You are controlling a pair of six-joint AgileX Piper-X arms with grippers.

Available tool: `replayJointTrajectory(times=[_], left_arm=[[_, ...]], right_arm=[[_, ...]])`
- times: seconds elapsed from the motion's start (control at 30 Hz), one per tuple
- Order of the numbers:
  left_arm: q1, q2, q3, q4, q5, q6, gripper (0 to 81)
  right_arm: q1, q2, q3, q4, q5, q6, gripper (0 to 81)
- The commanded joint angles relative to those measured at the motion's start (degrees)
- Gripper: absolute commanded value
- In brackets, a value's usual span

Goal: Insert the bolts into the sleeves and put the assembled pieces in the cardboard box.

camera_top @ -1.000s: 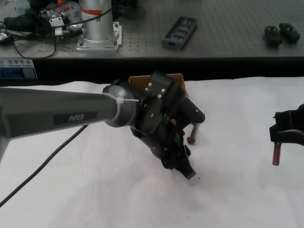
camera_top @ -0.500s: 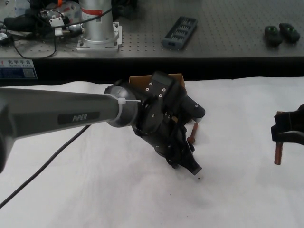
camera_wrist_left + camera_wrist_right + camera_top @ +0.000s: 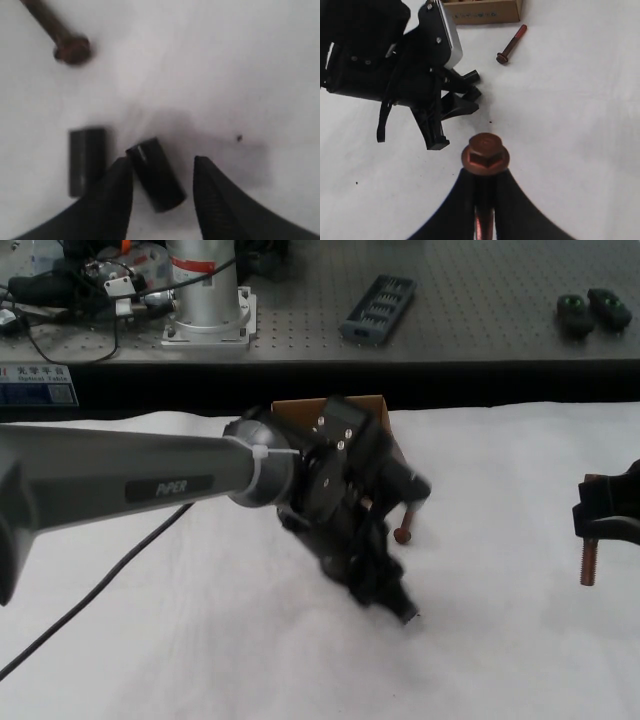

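Observation:
My left gripper hangs open just over the white cloth, its fingers straddling a black sleeve that lies tilted between them. A second black sleeve lies just outside one finger. A loose rusty bolt rests on the cloth farther off, near the cardboard box in the high view. From above, the left gripper points down in front of the box. At the right edge my right gripper is shut on another bolt, held upright with its head up.
White cloth covers the bench, with open room between the two arms. Behind it a perforated metal table carries a black bit holder, a metal post and cables. A black cable trails over the cloth at the left.
The left gripper has shifted a little and dropped closer to the cloth around the sleeve. The right gripper with its bolt has drifted slightly right.

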Motion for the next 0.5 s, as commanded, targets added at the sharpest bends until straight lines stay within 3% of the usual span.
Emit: replayJointTrajectory(times=[0.0, 0.4, 0.47], left_arm=[[0.2, 1.2, 0.6, 4.4, -0.5, -0.5, 29.3], [0.2, 1.2, 0.6, 3.4, -0.5, 1.0, 28.9], [0.2, 1.2, 0.6, 3.4, -0.5, 1.0, 23.0]], right_arm=[[-0.4, -0.5, -0.2, -0.2, -0.1, -0.5, 2.9], [-0.4, -0.5, -0.2, -0.2, -0.1, -0.5, 2.9], [-0.4, -0.5, -0.2, -0.2, -0.1, -0.5, 2.9]])
